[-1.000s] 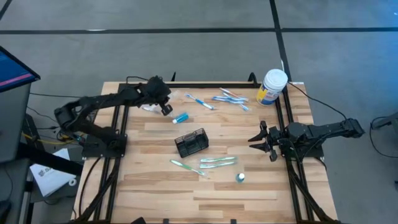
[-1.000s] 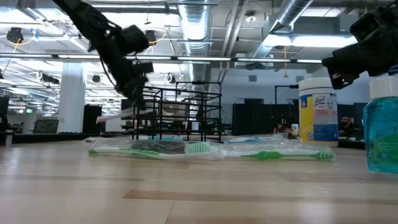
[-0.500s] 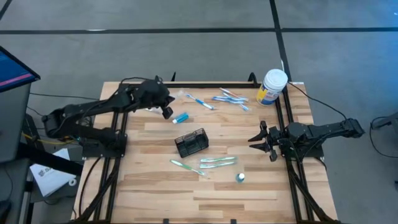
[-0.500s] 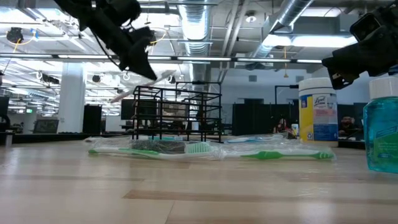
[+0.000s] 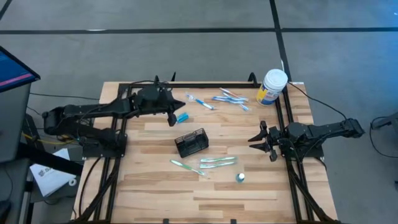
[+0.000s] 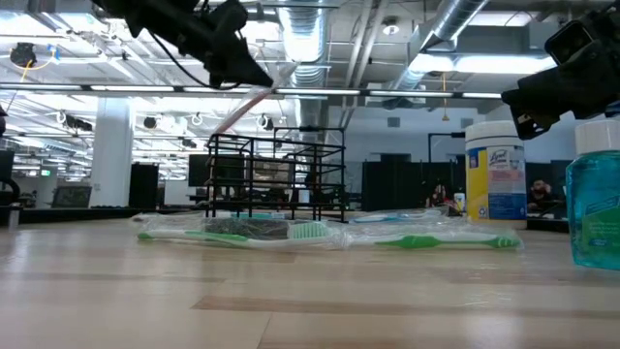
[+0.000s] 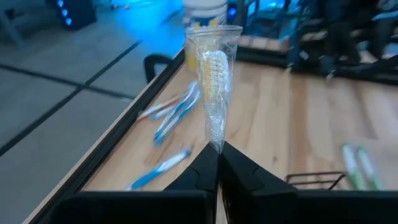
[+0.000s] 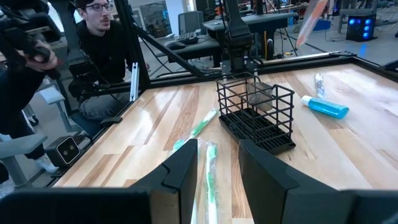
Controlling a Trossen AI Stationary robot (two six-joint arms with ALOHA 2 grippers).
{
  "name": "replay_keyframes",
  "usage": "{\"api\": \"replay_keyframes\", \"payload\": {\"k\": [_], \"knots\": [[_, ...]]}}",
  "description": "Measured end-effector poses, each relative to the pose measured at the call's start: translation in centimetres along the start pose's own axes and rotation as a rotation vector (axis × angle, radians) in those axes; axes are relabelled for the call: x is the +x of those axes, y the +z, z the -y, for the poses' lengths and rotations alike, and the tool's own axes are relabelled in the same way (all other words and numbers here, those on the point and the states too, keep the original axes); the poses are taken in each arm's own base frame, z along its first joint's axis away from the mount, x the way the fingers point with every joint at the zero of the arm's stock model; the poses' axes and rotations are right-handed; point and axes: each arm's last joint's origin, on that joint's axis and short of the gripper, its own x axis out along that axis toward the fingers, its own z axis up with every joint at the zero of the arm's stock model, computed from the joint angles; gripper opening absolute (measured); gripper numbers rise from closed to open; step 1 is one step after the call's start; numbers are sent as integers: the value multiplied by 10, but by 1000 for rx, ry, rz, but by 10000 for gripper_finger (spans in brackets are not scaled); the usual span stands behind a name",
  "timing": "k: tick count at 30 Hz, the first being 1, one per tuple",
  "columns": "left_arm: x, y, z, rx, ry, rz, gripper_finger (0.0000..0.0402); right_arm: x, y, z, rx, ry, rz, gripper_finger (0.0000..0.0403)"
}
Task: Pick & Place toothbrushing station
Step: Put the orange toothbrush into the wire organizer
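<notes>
Seen from the high view, the holder sits on the table at frame centre, its long axis tilted slightly up to the right; the left gripper hangs just up-left of it, while the right gripper waits well off to the right, so the left arm is nearer. At table height in the low view, the left gripper hovers at upper left, pinching a wrapped toothbrush that slants down toward the holder below. From the left wrist, its fingers are closed on the toothbrush, with the holder's rim at lower right. Looking out from the right wrist, the right gripper stands half open and empty, facing the holder.
</notes>
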Motion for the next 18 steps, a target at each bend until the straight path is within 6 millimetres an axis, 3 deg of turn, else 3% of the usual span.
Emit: {"api": "replay_keyframes", "payload": {"k": [8,18], "knots": [[0,-5,22,-17,-84,230,0,0,0,0,0,0,2,109],[-8,-33,47,-46,-190,409,0,0,0,0,0,0,2,109]]}}
